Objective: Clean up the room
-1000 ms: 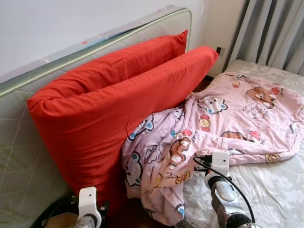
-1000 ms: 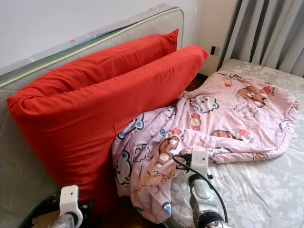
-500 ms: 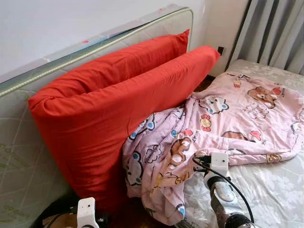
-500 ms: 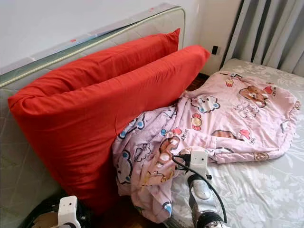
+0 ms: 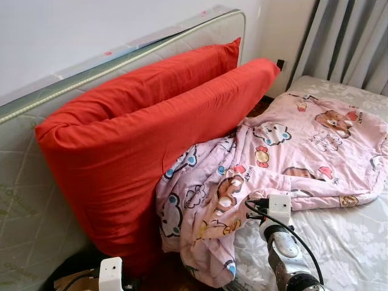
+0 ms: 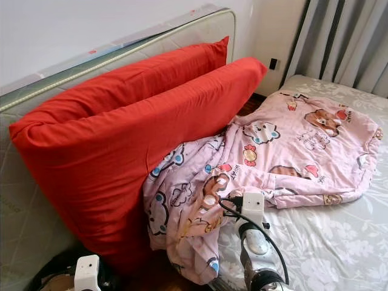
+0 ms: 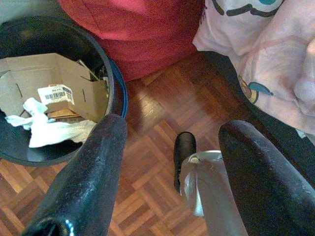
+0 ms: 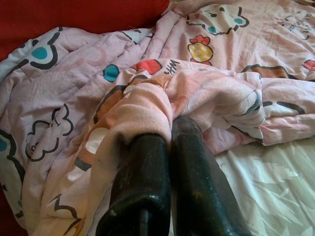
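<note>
The left arm has sunk toward the floor since a second ago, its left gripper [image 7: 167,172] now hanging with fingers apart above the parquet beside the black bin [image 7: 112,78] of cardboard scraps, idle. The red cushion [image 5: 139,133] leans on the upright mattress [image 5: 36,200] as before. The right gripper [image 8: 170,162] stays put at the bed's near edge, fingers pressed together on a fold of the pink cartoon blanket [image 5: 285,151], which still spills off the bed [image 5: 351,236]; judging by that, straightening it has barely begun
</note>
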You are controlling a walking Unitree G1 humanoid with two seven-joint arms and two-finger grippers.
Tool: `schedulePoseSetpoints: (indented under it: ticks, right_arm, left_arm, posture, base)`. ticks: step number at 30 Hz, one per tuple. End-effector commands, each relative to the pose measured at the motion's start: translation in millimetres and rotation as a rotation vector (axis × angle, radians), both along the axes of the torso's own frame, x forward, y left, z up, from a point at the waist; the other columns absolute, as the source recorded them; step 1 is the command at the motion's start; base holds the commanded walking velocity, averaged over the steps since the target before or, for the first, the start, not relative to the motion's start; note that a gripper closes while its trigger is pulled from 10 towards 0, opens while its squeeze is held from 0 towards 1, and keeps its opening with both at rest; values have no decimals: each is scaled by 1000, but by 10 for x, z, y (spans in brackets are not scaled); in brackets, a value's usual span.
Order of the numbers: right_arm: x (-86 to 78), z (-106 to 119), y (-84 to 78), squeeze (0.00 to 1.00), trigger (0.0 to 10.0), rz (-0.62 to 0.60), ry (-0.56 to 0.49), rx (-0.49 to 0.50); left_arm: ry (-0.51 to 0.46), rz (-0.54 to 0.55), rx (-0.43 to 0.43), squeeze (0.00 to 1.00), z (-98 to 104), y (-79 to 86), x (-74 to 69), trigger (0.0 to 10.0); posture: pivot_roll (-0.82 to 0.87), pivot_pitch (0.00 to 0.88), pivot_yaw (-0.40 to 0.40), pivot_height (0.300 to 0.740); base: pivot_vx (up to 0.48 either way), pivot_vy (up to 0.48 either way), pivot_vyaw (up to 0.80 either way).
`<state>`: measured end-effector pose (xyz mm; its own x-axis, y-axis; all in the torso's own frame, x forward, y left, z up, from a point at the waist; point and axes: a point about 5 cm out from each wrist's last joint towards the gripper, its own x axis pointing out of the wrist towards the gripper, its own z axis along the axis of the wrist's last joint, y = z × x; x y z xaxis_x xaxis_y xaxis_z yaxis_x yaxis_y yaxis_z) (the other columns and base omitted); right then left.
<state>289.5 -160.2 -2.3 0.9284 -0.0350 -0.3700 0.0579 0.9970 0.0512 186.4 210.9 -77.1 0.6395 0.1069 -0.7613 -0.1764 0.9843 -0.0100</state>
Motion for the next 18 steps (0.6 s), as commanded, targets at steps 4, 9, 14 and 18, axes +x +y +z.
schedulePoseSetpoints:
  ticks: [4, 9, 14, 18]
  right_arm:
    - [-5, -1, 31, 0, 10000, 9, -6, -7]
    - [-4, 0, 31, 0, 10000, 5, -6, -7]
    - [-2, 3, 35, 0, 10000, 5, -8, -9]
    - [-1, 6, 30, 0, 10000, 3, -11, -14]
  left_arm:
    - [50, 6, 6, 0, -41, 55, -89, 10000]
    - [60, 2, 6, 0, -49, 56, -104, 10000]
    - [67, 7, 7, 0, -55, 72, -124, 10000]
    - [72, 9, 6, 0, -62, 76, -139, 10000]
  posture:
    - [62, 0, 50, 740]
    - [62, 0, 52, 740]
    - [63, 0, 54, 740]
    - [65, 0, 53, 740]
  base:
    - [0, 0, 0]
    - [0, 0, 0]
    - [0, 0, 0]
    - [0, 0, 0]
